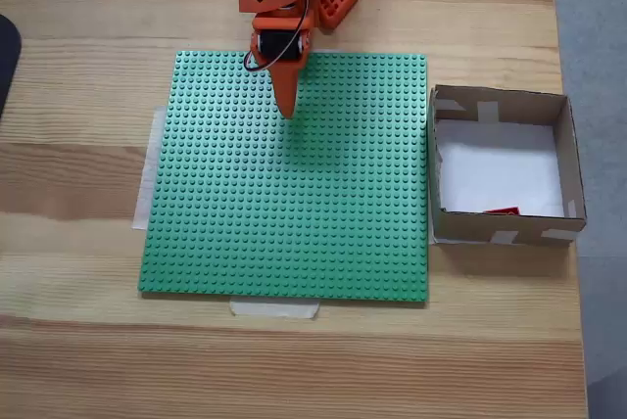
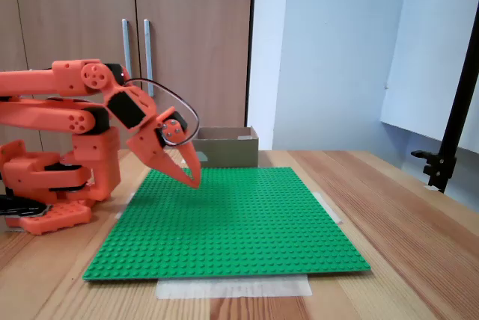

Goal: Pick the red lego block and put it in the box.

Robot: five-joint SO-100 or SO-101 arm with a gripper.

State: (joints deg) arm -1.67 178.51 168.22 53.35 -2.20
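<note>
One small red lego block [image 1: 502, 211] lies inside the shallow brown cardboard box [image 1: 565, 150], against its near wall. With the orange two-finger gripper [image 1: 287, 109] pinched together, empty, above the green studded baseplate [image 1: 294, 223], little can go wrong; a stray sweep could nudge the box.

The flat square plastic baseplate [image 1: 294, 184] is bright green with rows of little bumps all over. The robot arm's pointed tool [image 1: 287, 106] is orange. The small studded lego block [image 1: 502, 211] is red. The square cardboard box [image 1: 568, 160] is brown with a white bottom. The wooden table [image 1: 78, 145] is light brown with stripes.
</note>
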